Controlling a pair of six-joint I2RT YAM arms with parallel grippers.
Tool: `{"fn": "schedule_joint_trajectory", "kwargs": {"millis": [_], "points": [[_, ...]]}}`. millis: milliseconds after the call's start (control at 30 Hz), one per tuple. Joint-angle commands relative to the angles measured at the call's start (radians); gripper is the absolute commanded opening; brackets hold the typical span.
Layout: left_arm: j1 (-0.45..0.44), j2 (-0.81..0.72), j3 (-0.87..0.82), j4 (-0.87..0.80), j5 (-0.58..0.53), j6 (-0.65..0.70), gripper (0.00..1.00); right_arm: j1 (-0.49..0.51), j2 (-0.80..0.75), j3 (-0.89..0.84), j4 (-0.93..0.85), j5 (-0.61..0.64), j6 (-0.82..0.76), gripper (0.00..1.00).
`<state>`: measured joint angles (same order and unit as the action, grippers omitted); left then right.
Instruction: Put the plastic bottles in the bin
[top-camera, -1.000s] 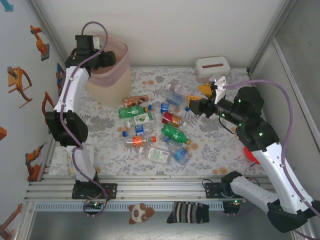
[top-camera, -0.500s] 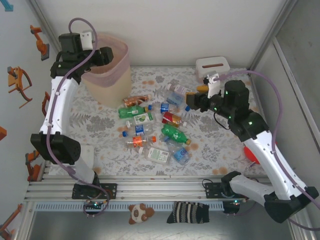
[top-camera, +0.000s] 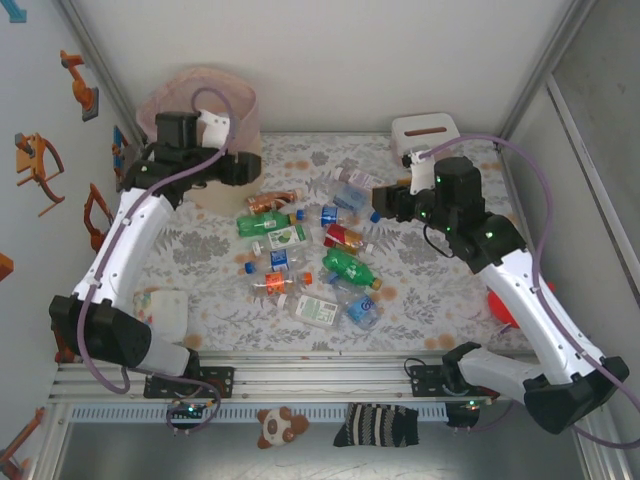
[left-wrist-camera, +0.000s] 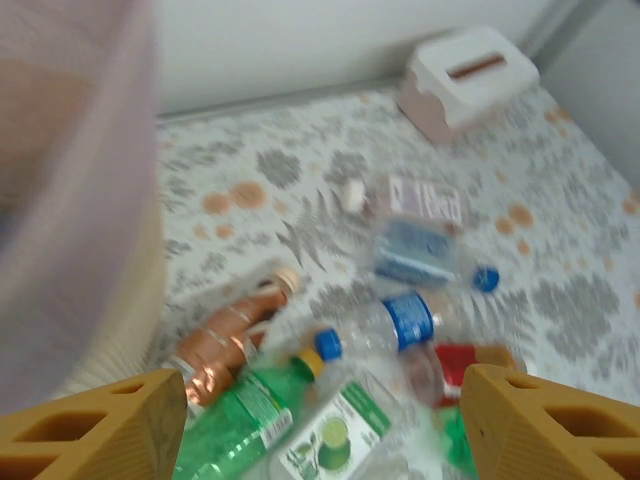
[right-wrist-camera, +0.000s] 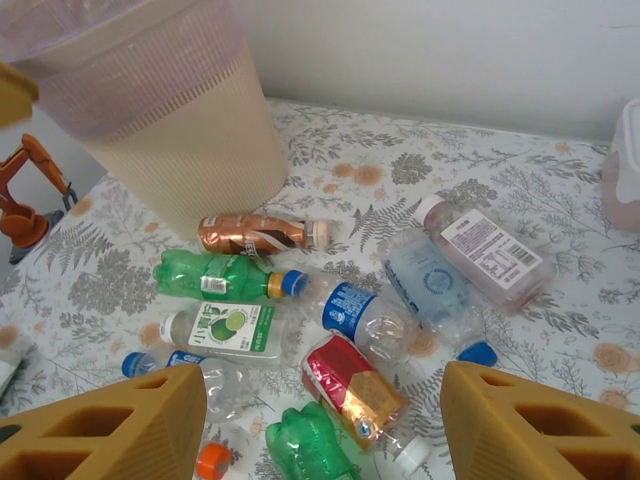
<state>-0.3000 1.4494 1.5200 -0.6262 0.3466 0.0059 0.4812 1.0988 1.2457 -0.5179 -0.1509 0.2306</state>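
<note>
Several plastic bottles (top-camera: 300, 250) lie scattered on the patterned mat. Among them are a copper-wrapped one (right-wrist-camera: 255, 234), a green one with a gold cap (right-wrist-camera: 215, 275), a clear one with a blue label (right-wrist-camera: 365, 312) and a red-labelled one (right-wrist-camera: 365, 385). The pale-pink bin (top-camera: 240, 110) stands at the back left. My left gripper (top-camera: 238, 168) hangs open just in front of the bin, above the copper bottle (left-wrist-camera: 225, 335) and holding nothing. My right gripper (top-camera: 385, 203) is open and empty over the right side of the pile, with the red-labelled bottle below its jaws.
A small white-pink slotted box (top-camera: 425, 133) sits at the back right. A pale packet (top-camera: 160, 310) lies near the left arm's base, and a red object (top-camera: 500, 305) shows behind the right arm. Enclosure walls close in on both sides.
My left gripper has swung from above the bin's rim down to the right, ending in front of the bin. My right gripper has moved a little lower.
</note>
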Motion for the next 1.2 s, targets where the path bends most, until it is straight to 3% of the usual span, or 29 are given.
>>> {"fn": "schedule_joint_trajectory", "kwargs": {"millis": [0,367,567,733,1167], "points": [[-0.061,-0.053,-0.083,-0.082,0.111,0.175,0.72,0.004,-0.023,0.037,-0.021,0.034,-0.03,0.62],[-0.23,-0.245,-0.434,-0.151,0.179,0.579,0.73,0.002,-0.05,0.017,-0.048,0.047,-0.093,0.62],[-0.303,-0.302,-0.585,-0.108,0.042,0.713,0.75,0.003,-0.048,0.017,-0.047,0.04,-0.106,0.62],[-0.32,-0.258,-0.625,-0.107,-0.084,0.751,0.76,0.002,-0.047,0.014,-0.041,0.035,-0.099,0.62],[-0.327,-0.12,-0.653,-0.079,-0.205,0.807,0.8,0.002,-0.028,0.033,-0.057,0.011,-0.103,0.62]]}}
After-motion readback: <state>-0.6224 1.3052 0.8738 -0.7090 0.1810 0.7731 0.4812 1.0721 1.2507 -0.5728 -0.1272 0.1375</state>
